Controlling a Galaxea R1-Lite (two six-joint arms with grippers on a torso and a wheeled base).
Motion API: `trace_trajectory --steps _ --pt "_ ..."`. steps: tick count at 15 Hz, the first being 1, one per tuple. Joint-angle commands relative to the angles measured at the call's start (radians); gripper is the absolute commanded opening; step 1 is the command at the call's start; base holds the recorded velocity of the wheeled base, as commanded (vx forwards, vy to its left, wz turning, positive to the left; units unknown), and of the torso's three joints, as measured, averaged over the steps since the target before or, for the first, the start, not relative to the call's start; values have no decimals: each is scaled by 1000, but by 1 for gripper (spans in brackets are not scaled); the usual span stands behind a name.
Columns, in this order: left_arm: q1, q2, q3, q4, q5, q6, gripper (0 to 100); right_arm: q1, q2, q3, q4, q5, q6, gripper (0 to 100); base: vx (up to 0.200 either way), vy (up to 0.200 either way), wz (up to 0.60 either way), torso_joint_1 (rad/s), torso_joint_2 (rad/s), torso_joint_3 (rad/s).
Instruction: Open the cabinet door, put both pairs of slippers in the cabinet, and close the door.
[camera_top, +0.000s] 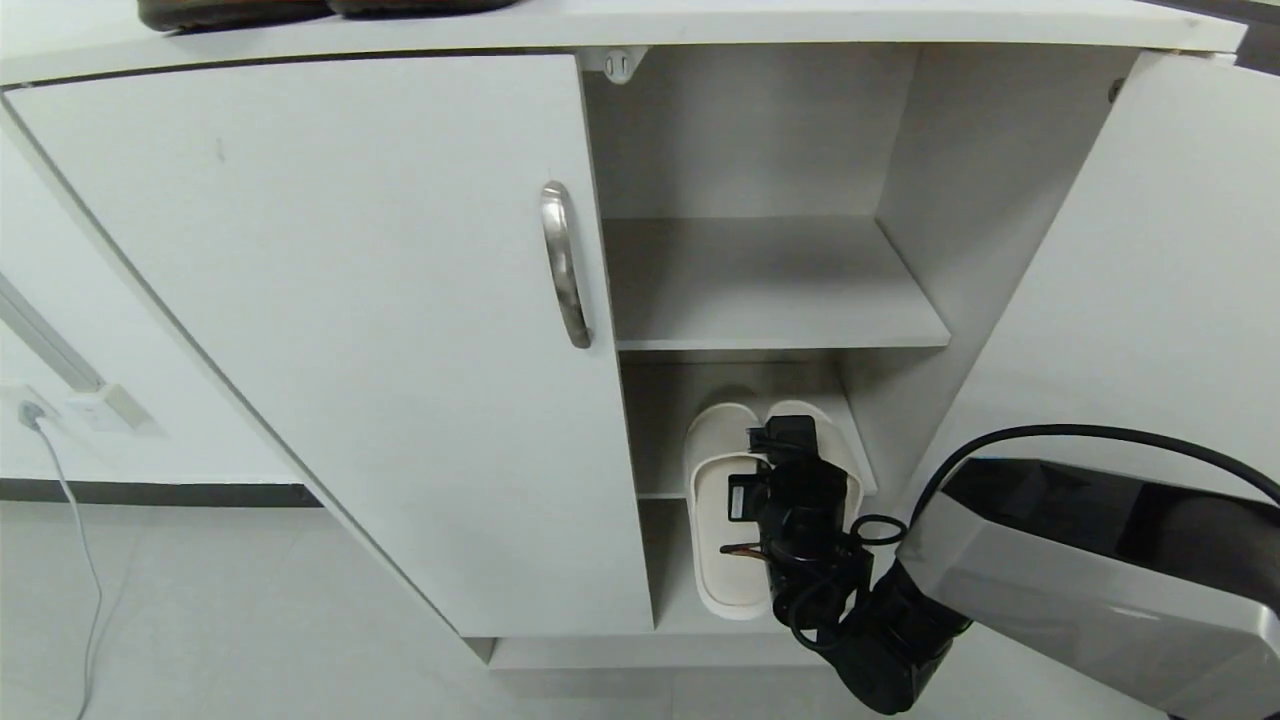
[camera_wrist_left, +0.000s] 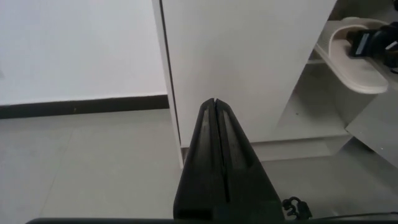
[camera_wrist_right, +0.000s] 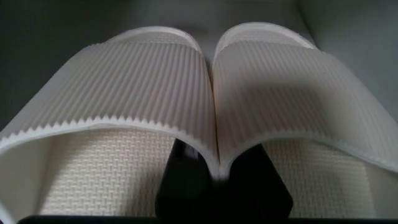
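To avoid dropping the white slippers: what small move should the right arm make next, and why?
Probably push the white slippers deeper: the right jaws clamp them, and their heels overhang the lower shelf.

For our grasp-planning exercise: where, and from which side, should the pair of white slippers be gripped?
Pinch the touching inner strap edges, coming from the heel side: the white slippers lie side by side, so one finger fits under each strap, as the right gripper shows.

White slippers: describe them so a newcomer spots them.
Find the white cabinet, its right side open. Low in its open half, the white slippers lie side by side, pinched by the right gripper. The other pair is dark, up on top.
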Motion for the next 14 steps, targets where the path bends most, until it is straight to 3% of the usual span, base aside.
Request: trace_trajectory --steps 1,8,14 --pt "0 0 0 0 0 0 0 0 2 5 -1 0 0 0 0 0 0 0 0 0" --pt "0 0 0 0 0 0 0 -32 51 -62 16 21 -1 0 0 0 0 0 0 0" --pt "0 0 0 0 0 -2 0 -84 134 -404 275 41 -1 0 0 0 0 0 0 0"
